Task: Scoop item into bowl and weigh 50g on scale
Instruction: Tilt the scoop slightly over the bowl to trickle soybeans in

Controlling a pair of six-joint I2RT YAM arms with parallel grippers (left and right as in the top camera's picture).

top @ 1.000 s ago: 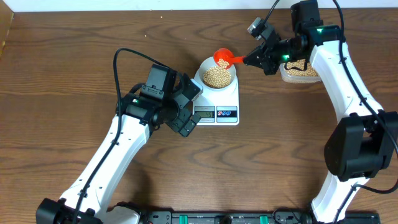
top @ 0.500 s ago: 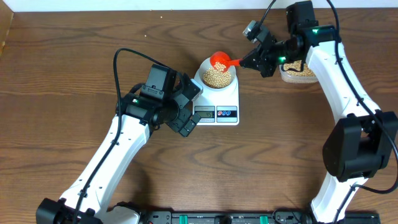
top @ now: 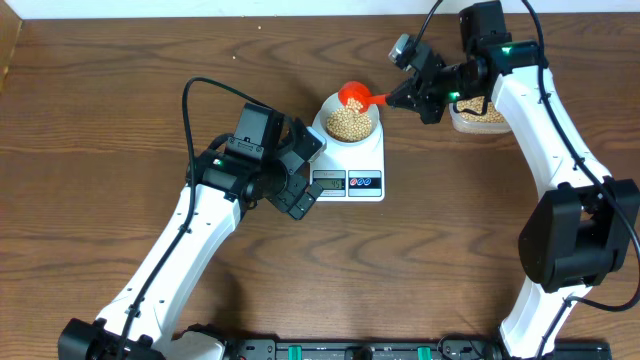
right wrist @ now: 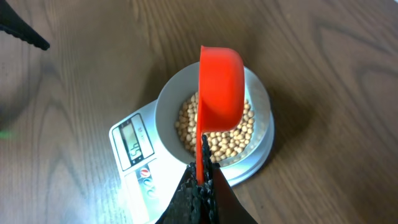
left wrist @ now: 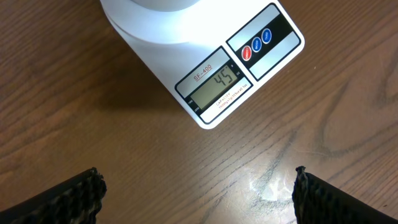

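Setting: robotics lab bench. Wood-grain table (top: 90, 140), plain white wall (top: 200, 8) along its far edge. Left arm (top: 180, 240) and right arm (top: 555, 130) mounted at near edge by a black equipment rail (top: 330, 351); loose cables (top: 185, 110); digital scale (top: 372, 165).

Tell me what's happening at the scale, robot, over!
Left gripper open, beside scale. Right gripper shut on red scoop, tipped over bowl of soybeans. Display reads 45. Nothing blocking the bowl.

A brown wood-grain table (top: 100, 120) fills the scene under even, bright light, its surface showing a faint sheen and soft shadows. A pale white strip (top: 200, 8) runs beyond the far edge; a black rail (top: 350, 351) with small green fittings lines the near edge.
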